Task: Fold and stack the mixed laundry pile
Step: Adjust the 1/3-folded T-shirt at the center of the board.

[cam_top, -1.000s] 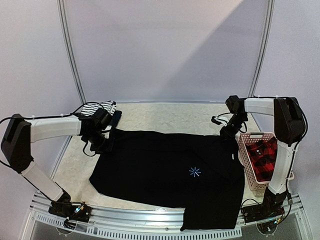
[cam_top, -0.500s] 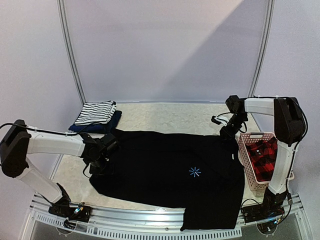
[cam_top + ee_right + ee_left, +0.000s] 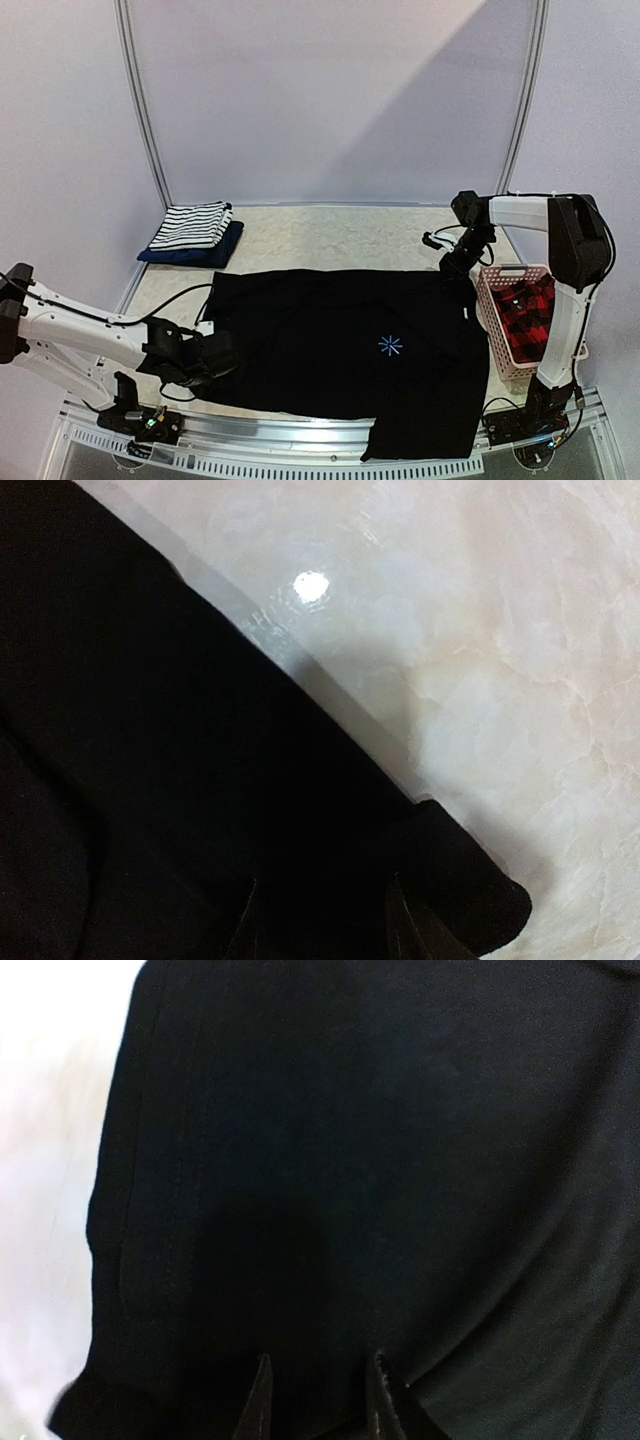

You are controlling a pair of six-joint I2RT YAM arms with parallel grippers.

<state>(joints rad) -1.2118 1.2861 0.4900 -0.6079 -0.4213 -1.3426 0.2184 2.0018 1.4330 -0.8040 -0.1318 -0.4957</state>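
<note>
left arm [image 3: 90, 335] has swung to lower left over the black shirt [image 3: 340, 340]; striped top [image 3: 190, 225] stacked, shirt unfolded; cannot tell either jaws' grip.

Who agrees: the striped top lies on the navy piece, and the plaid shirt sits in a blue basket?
No: the top external view shows a pink basket, not blue. The striped top does lie on the navy piece, with the plaid shirt in the basket.
</note>
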